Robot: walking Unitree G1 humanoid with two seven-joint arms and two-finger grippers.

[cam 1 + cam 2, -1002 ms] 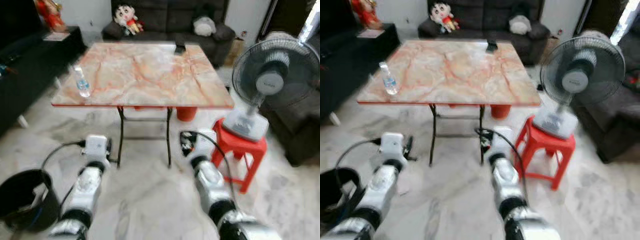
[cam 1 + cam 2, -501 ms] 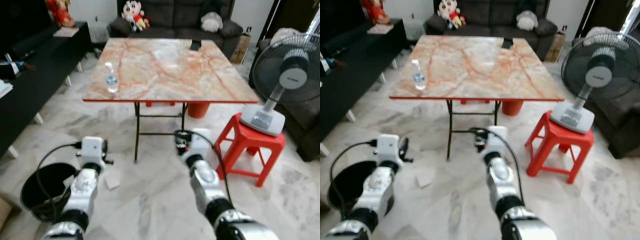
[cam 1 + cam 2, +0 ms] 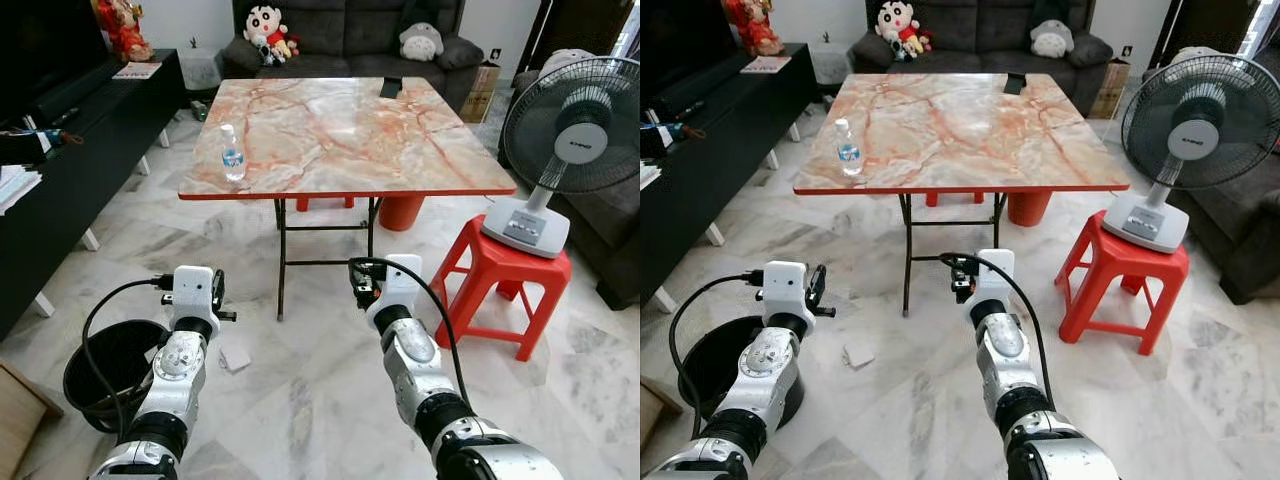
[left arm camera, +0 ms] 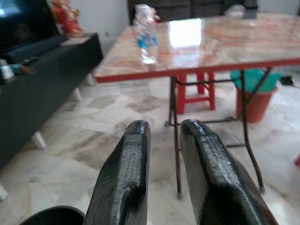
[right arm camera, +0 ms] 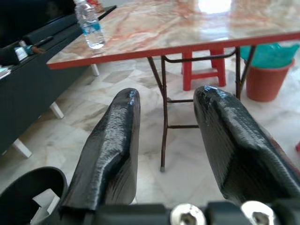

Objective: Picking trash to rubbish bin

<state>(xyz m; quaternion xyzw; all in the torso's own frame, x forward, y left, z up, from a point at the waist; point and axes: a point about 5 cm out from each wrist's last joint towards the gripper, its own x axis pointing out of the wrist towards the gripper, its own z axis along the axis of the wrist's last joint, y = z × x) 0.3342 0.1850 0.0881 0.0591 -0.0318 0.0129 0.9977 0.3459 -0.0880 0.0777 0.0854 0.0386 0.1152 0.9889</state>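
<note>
Hovering empty over bare floor, left gripper (image 4: 161, 140) narrow, right gripper (image 5: 166, 122) wide, table edge (image 3: 960, 188) ahead.

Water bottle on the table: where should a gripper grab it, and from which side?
Grip the water bottle around its labelled middle, coming in level from the table's near edge. It stands upright close to that edge and the near-left corner, with nothing beside it, so the body is free for a side pinch. The left gripper looks the closer one; its fingers stand only slightly apart and would likely need to open wider.
</note>
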